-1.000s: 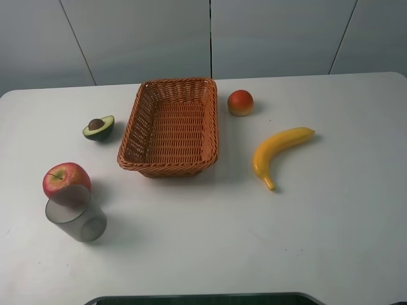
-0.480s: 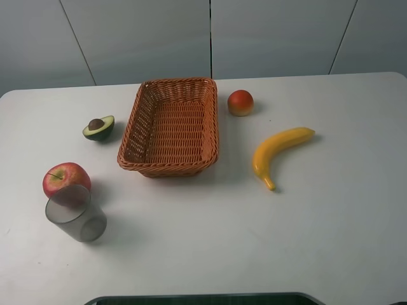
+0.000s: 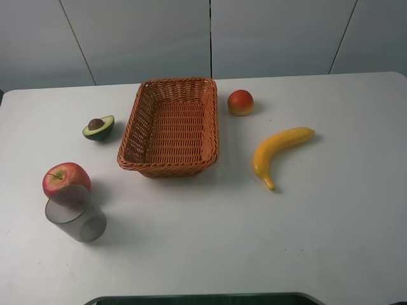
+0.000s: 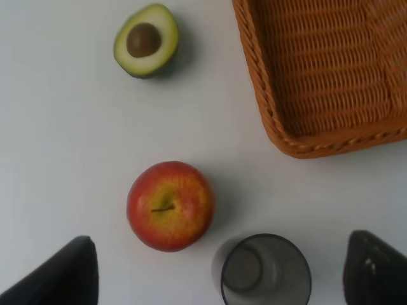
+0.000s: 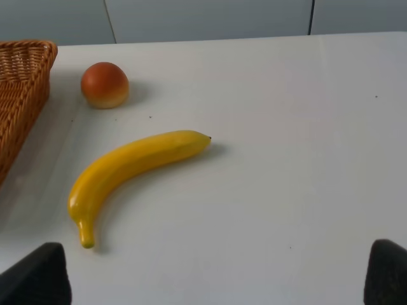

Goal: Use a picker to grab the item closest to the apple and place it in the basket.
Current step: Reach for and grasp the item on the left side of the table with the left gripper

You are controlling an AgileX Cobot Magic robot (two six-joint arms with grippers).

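Red-and-yellow apple, smoky grey translucent plastic cup, brown woven wicker basket.
The cup stands just beside the apple, stem up; the rectangular basket sits apart from both, open side up.

Bystanders on your white table: an avocado half, a banana and a round red-orange fruit.
You see the avocado half lying cut face up on the left side, its brown pit showing. On the right side the banana lies curved, its narrow end toward the near edge. The red-orange fruit sits beyond it, apart from it, yellowish at its base. Grey wall panels stand behind the table.
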